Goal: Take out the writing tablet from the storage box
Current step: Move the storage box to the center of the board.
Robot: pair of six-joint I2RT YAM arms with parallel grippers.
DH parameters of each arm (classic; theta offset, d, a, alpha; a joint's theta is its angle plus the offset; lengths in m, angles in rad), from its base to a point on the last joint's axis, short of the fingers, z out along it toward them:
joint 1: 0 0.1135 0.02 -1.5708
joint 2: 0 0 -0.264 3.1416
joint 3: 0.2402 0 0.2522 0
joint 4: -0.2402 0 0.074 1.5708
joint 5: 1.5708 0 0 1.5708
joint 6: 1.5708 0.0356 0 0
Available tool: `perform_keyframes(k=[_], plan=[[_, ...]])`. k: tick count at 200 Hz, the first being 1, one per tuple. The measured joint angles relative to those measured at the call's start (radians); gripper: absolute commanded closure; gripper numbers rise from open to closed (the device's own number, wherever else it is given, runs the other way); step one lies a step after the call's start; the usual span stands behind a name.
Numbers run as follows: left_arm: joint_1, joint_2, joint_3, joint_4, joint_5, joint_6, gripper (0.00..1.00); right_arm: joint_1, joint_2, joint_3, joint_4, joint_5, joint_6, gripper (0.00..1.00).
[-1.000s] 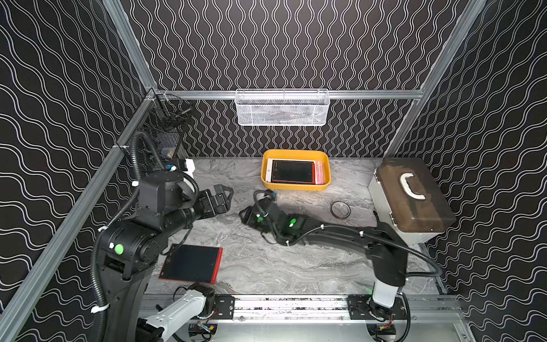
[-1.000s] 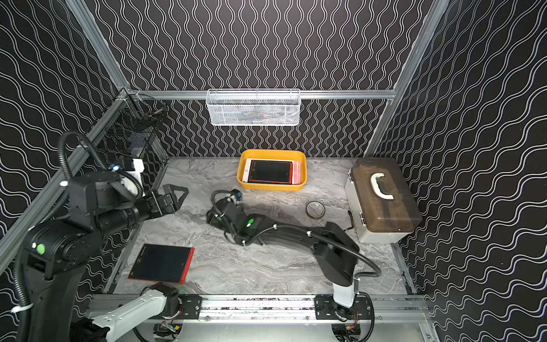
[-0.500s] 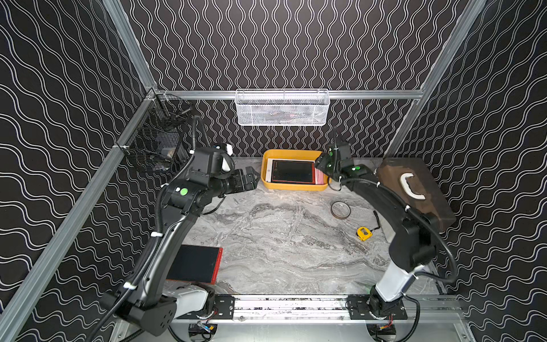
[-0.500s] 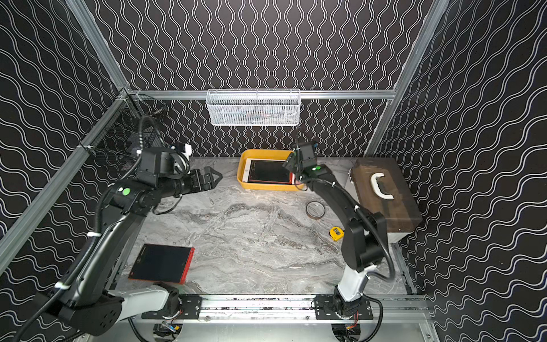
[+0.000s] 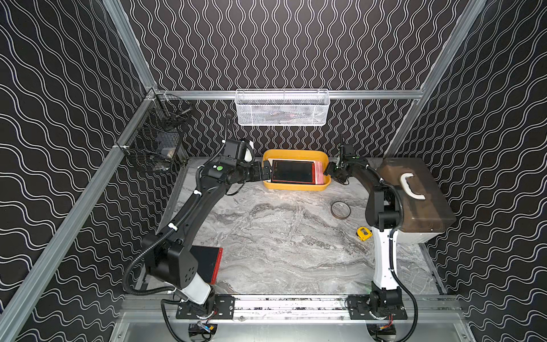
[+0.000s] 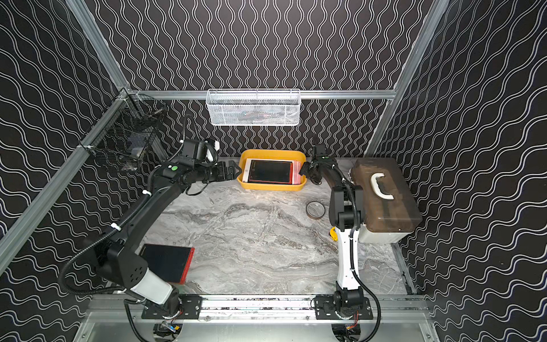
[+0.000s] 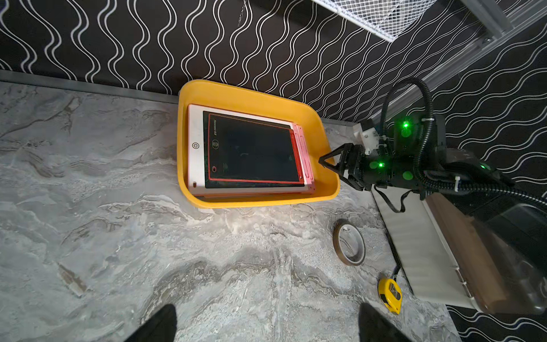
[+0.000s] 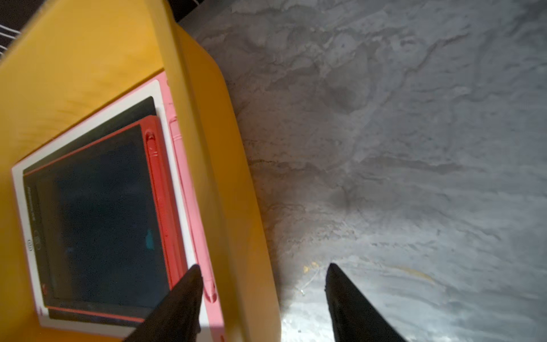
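Observation:
The yellow storage box point(image 5: 296, 154) point(image 6: 272, 154) stands at the back of the table against the wall. Inside lies a stack: a red-framed writing tablet point(image 5: 291, 171) point(image 6: 270, 171) point(image 7: 254, 154) point(image 8: 100, 222) on top, a white one and a pink one beneath. My left gripper point(image 5: 266, 171) point(image 6: 235, 171) point(image 7: 266, 322) hangs open just off the box's left end. My right gripper point(image 5: 328, 173) point(image 6: 303, 171) point(image 8: 263, 272) is open astride the box's right wall point(image 8: 213, 148), one finger over the tablets' edge, the other outside.
A grey case with a brown lid point(image 5: 414, 195) stands at the right. A tape roll point(image 5: 340, 209) and a yellow tape measure point(image 5: 364, 233) lie beside it. Another red tablet point(image 5: 207, 263) lies front left. A white mesh basket point(image 5: 282, 108) and a black wire basket point(image 5: 157, 142) hang on the walls.
Both arms have swung from the table's middle back to the storage box. The left gripper has come up to its left end, the right gripper has dropped over its right wall.

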Motion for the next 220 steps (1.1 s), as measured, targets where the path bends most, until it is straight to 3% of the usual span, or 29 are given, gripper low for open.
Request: perform_keyframes(k=[27, 56, 99, 134, 163, 220], plan=[[0.000, 0.023, 0.000, 0.005, 0.014, 0.016, 0.01, 0.000, 0.026, 0.017, -0.019, -0.017, -0.018, 0.78], [0.002, 0.066, 0.019, -0.005, 0.030, 0.042, 0.01, 0.004, -0.012, -0.043, -0.019, 0.007, -0.036, 0.92], [0.007, 0.133, 0.053, -0.008, 0.045, 0.063, 0.01, 0.048, -0.144, -0.214, -0.058, 0.092, -0.005, 0.95], [0.009, 0.169, 0.048, -0.007, 0.045, 0.076, 0.01, 0.151, -0.276, -0.348, -0.098, 0.126, -0.001, 0.95], [0.009, 0.169, -0.005, 0.001, 0.037, 0.095, 0.01, 0.224, -0.370, -0.447, -0.126, 0.097, -0.020, 0.95], [0.009, 0.169, -0.173, 0.024, 0.020, 0.106, 0.01, 0.229, -0.510, -0.642, -0.137, 0.065, 0.009, 0.94]])
